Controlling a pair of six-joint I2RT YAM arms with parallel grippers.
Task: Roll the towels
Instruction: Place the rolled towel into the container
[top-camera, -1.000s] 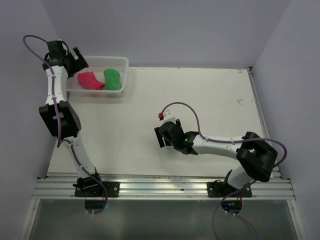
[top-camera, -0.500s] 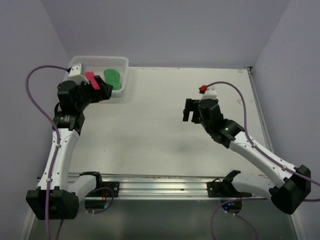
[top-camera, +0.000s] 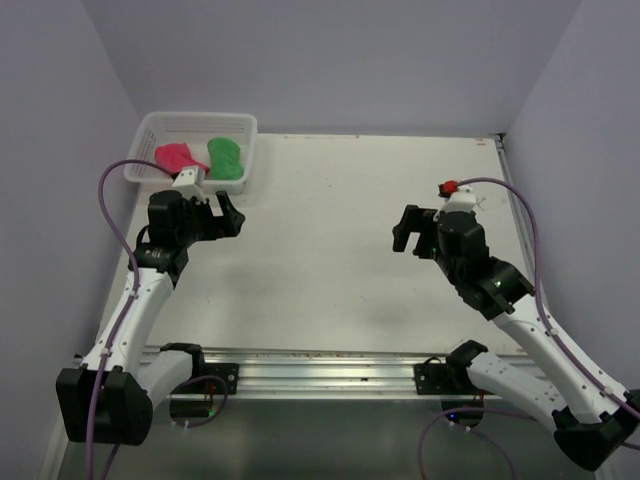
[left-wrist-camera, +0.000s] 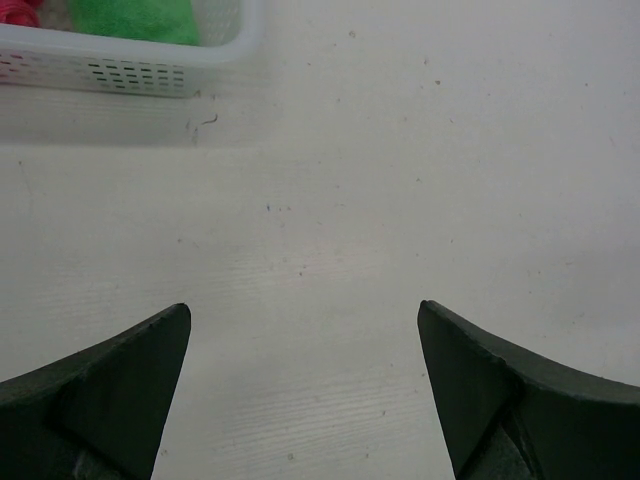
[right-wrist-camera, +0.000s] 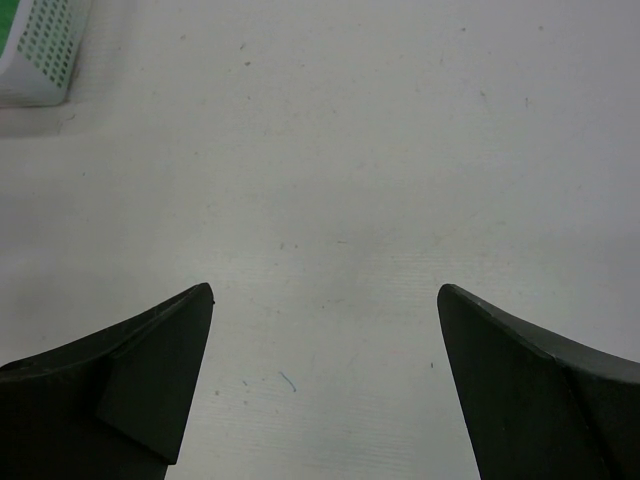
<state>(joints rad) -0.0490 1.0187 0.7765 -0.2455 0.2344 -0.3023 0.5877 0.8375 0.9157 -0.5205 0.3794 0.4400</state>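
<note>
The two towels lie bunched inside a white mesh basket (top-camera: 246, 135) at the table's far left corner: the pink-red towel (top-camera: 175, 157) on the left, the green towel (top-camera: 226, 158) on the right. In the left wrist view the green towel (left-wrist-camera: 135, 18) and a sliver of the pink-red towel (left-wrist-camera: 15, 10) show at the top left. My left gripper (top-camera: 228, 217) hovers open just in front of the basket, nothing between its fingers. My right gripper (top-camera: 405, 232) is open over the right half of the table, holding nothing.
White tabletop (top-camera: 320, 240) spreads between the two arms. A corner of the basket (right-wrist-camera: 40, 50) shows at the top left of the right wrist view. Purple walls close in the left, back and right sides. A metal rail (top-camera: 320, 375) runs along the near edge.
The left arm has drawn back from the basket toward the near side, gripper still open. The right arm has swung from the table's middle to the right. Both towels stay in the basket.
</note>
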